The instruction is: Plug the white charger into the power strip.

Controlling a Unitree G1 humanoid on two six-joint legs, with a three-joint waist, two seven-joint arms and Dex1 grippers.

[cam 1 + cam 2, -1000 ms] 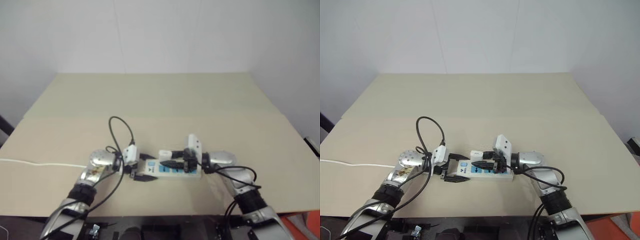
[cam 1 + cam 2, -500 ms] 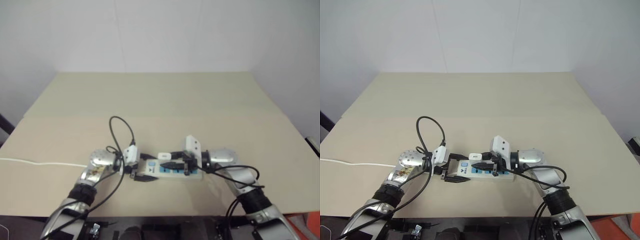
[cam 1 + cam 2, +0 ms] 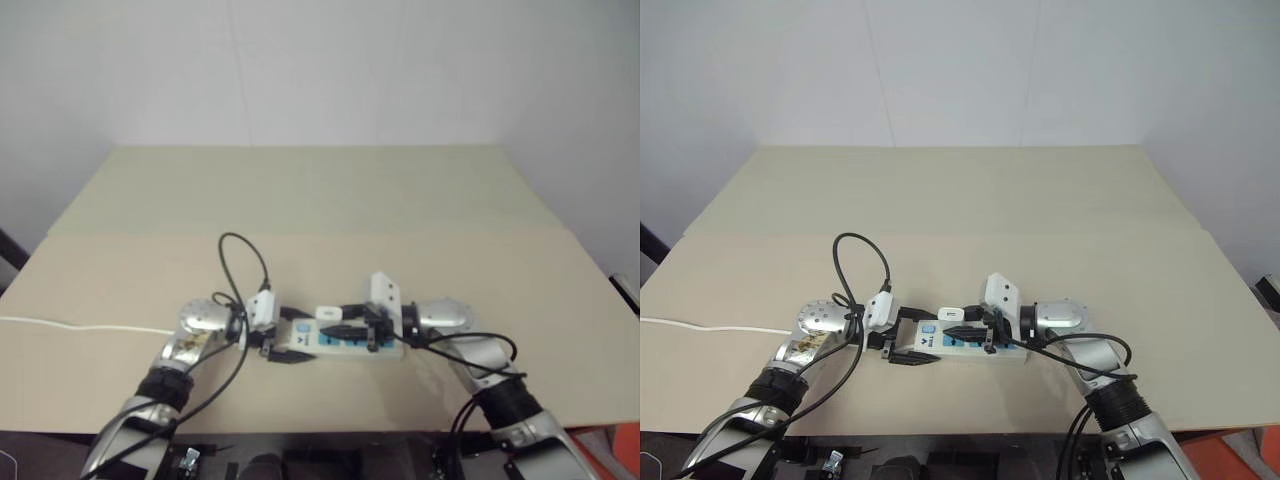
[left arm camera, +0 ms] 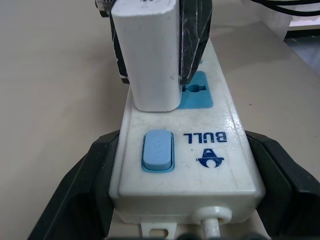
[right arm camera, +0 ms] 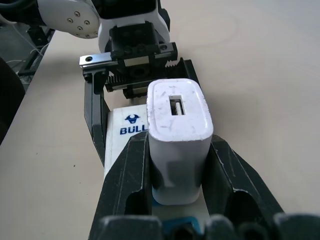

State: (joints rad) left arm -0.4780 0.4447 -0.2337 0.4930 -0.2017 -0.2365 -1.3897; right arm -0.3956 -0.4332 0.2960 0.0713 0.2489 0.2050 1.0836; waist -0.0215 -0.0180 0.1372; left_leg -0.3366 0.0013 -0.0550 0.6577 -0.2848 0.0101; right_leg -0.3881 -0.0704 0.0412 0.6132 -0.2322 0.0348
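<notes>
Strip (image 3: pixel 975 346) lies flat at near table (image 3: pixel 970 190) edge; left gripper (image 4: pixel 175 200) clamps its switch end, steadying light, slide-prone bar. Right gripper (image 5: pixel 177 165) pinches charger (image 5: pixel 179 140) by smooth sides, upright over leftmost socket. Rigid, light, slippery: grip flat sides.

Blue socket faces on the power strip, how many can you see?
3: blue socket faces in a row along the strip, partly covered. Others may be hidden under the charger and right gripper.
</notes>
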